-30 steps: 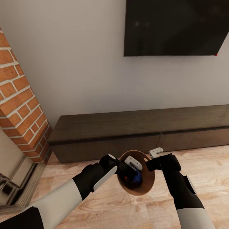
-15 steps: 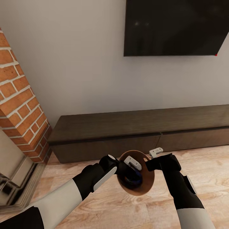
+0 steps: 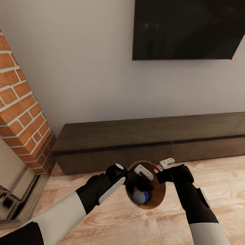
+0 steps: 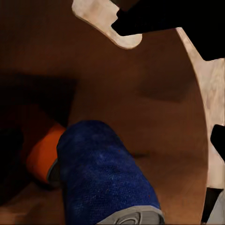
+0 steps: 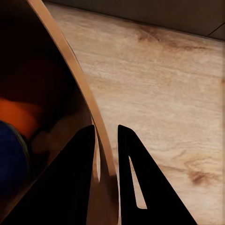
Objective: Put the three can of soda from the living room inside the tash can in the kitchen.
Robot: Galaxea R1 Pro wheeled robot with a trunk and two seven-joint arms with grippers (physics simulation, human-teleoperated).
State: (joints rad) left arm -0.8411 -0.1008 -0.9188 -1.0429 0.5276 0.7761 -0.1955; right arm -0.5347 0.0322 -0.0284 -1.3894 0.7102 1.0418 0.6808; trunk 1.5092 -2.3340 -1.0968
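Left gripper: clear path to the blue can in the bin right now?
Probably yes. The left gripper hangs open over the bin's mouth, and the blue can lies uppermost inside, resting on an orange can, nothing between.

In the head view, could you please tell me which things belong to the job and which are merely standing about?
Job:
- round brown-lined trash can, its rim pinched by the right gripper
- dark blue soda can lying inside it
- bright orange soda can beside the blue one
- left gripper, over the bin mouth

Standing about:
- long dark wood cabinet
- black wall screen
- brick column
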